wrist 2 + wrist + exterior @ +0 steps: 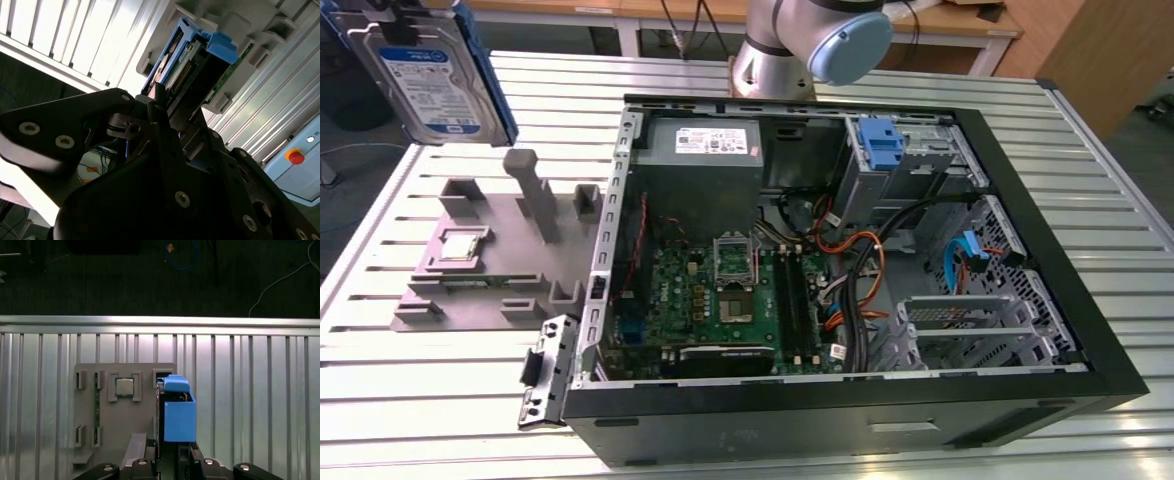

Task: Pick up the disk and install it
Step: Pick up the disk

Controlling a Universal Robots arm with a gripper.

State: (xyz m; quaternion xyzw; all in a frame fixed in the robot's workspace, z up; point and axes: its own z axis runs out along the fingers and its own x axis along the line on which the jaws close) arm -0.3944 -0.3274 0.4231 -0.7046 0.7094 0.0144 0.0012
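The disk is a silver hard drive with a blue-and-white label in a bright blue bracket. It hangs upright in the air at the exterior view's upper left, well above the grey holder. My gripper is shut on the disk, whose blue edge sticks out past the fingers over the holder's slot. In the second wrist view the black fingers clamp the disk on both flat sides.
The open computer case lies on the slatted metal table, showing the motherboard, a blue-tabbed drive bay and a metal cage. A small square processor chip rests in the grey holder. The arm's base stands behind the case.
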